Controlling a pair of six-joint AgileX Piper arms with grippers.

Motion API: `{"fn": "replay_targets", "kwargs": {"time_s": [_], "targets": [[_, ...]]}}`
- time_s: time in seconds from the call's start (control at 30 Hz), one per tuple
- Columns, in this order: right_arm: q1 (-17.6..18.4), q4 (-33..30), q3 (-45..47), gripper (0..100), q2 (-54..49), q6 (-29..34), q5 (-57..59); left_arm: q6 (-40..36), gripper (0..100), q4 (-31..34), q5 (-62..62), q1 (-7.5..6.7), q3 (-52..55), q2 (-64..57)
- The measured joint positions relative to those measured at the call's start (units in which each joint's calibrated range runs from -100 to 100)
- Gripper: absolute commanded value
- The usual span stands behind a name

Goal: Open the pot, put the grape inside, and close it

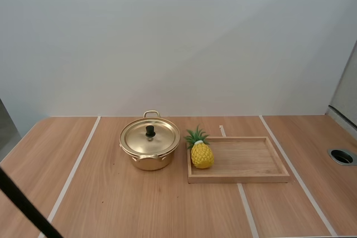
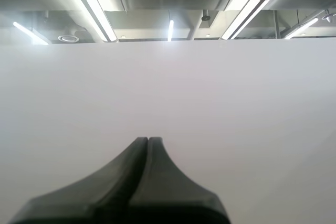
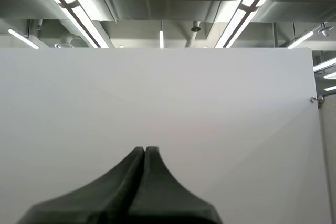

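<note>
A gold pot stands near the middle of the table, its lid on it with a black knob on top. To its right a yellow toy pineapple with green leaves rests at the left end of a wooden tray. My left gripper is shut on nothing, its fingers together as one dark wedge facing a white wall. My right gripper is shut the same way, also facing the white wall.
The wooden table has pale stripes running front to back. A round dark hole sits in the table at the far right edge. A white wall stands behind the table.
</note>
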Motion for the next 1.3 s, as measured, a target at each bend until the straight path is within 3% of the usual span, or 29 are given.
{"fn": "replay_targets", "kwargs": {"time_s": [0.2, 0.47, 0.63, 0.9, 1.3], "targets": [[0.0, 0.0, 7.7, 0, -5.8, 0.2, -3.0, 0.0, 0, 0.0, -4.8, 0.44, 9.4, -3.2], [1.8, -2.4, 21.8, 0, -8.3, 0.3, -11.1, -3.1, 0, 0.0, -16.1, 2.66, 25.7, -7.1], [2.8, -6.7, 30.8, 0, -8.3, 0.4, -15.5, -2.6, 0, 0.0, -20.3, 2.77, 34.1, -10.2], [3.0, -8.1, 41.1, 0, -8.3, 0.4, -16.8, -0.5, 0, 0.3, -22.2, 2.77, 46.5, -11.5], [3.0, -9.8, 59.0, 0, -8.2, 0.4, -17.5, -0.4, 0, 0.3, -37.2, 2.77, 68.0, -11.5]]}}
